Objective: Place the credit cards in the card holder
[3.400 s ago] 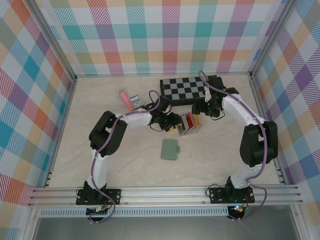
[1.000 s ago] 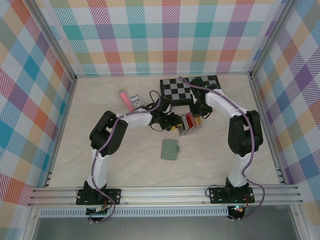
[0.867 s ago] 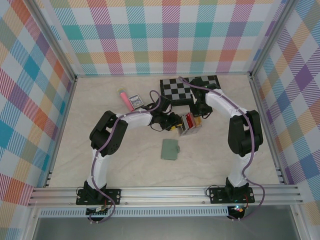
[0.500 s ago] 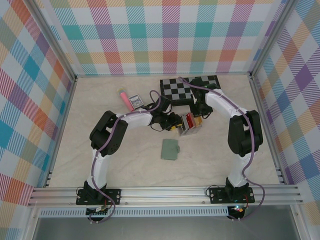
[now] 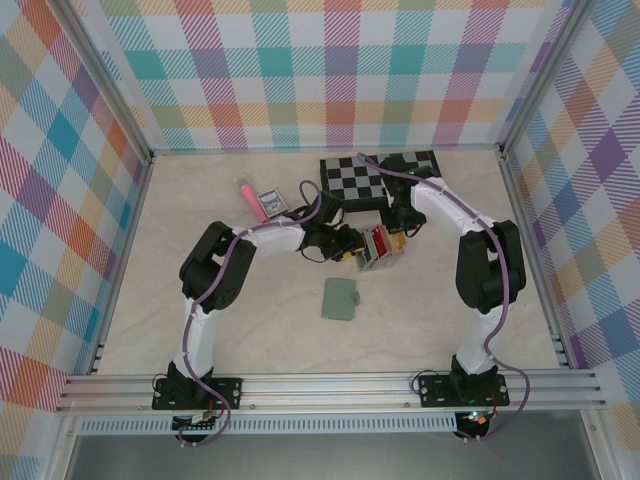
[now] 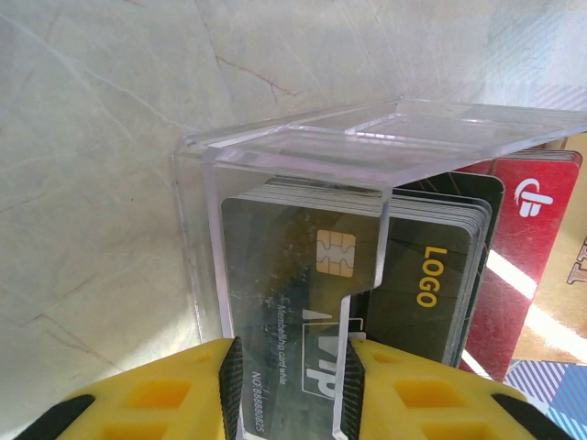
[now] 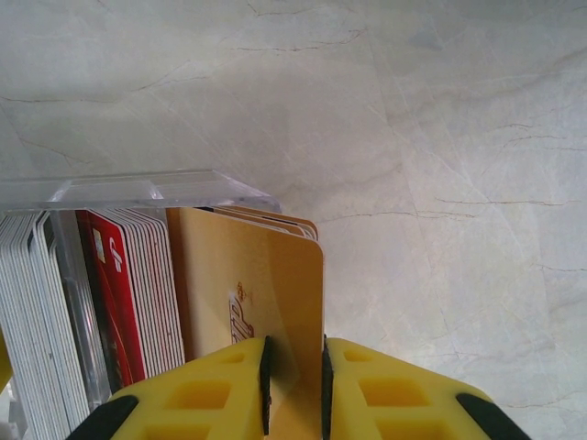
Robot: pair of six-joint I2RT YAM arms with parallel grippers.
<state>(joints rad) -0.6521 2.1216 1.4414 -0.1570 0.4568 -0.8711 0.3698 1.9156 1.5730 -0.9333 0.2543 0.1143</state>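
Observation:
A clear rack point(image 5: 382, 252) of upright credit cards stands mid-table. In the left wrist view my left gripper point(image 6: 292, 385) is shut on the clear rack point(image 6: 367, 137) at its end, where black cards point(image 6: 293, 266) stand, with a red card point(image 6: 532, 238) beyond. From the other end, my right gripper point(image 7: 293, 385) is closing on the outermost yellow-orange card point(image 7: 248, 284), which stands upright next to red cards point(image 7: 110, 293). From above, the left gripper point(image 5: 352, 247) and right gripper point(image 5: 393, 238) flank the rack. The sage-green card holder point(image 5: 341, 298) lies closed in front, untouched.
A black-and-white chessboard point(image 5: 360, 180) lies just behind the rack, under the right arm. A pink tube point(image 5: 245, 192) and a small dark packet point(image 5: 270, 203) lie at the back left. Bare marble-look table point(image 5: 440, 310) surrounds the card holder; checked walls enclose the space.
Since the oldest frame the right arm has swung left and in to the rack's yellow-orange end. Over the last second nothing visibly moves.

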